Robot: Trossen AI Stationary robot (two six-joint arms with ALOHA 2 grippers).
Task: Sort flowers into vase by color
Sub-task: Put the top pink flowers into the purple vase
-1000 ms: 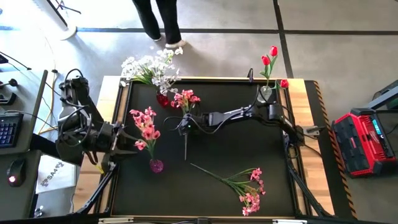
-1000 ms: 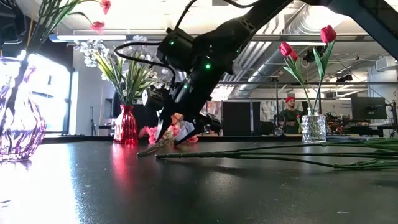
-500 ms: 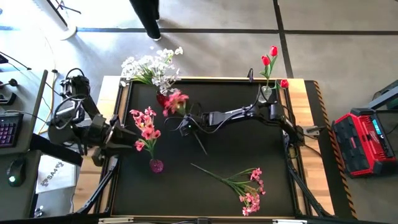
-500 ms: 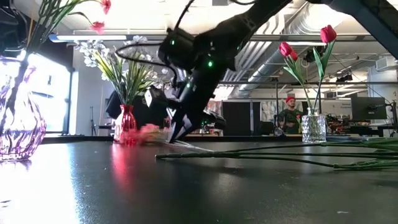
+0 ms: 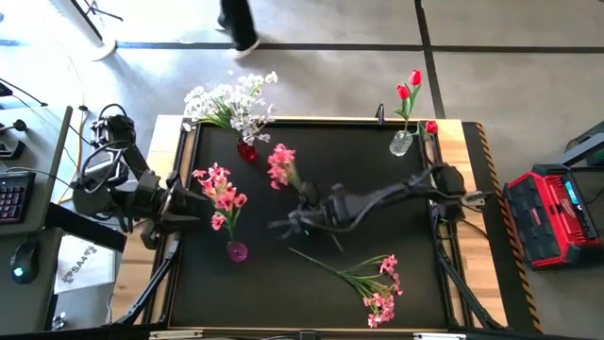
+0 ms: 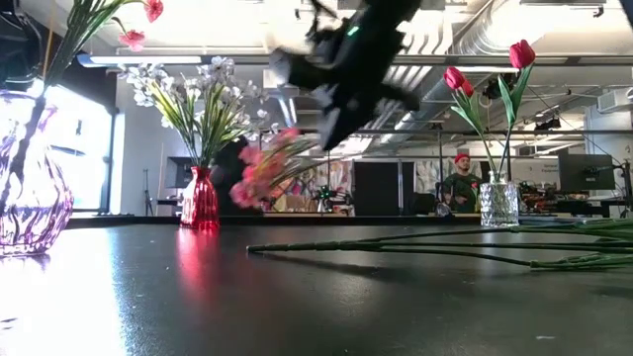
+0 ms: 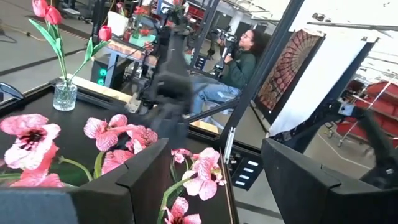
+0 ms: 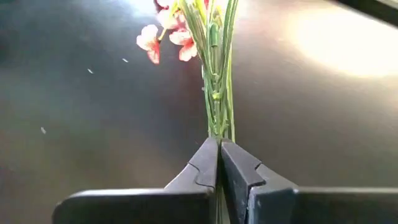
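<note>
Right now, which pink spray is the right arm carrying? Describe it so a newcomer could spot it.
On the black table, look near the middle, just right of the purple vase with pink blooms. The right pincer is shut on the stems of a pink spray, lifted off the surface. The other loose pink spray lies flat near the front edge.

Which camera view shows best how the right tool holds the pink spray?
The right wrist view: the right tool is shut on the pink spray at its green stems. The high view shows its blossoms raised above the table; the low view shows the spray blurred in the air.
</note>
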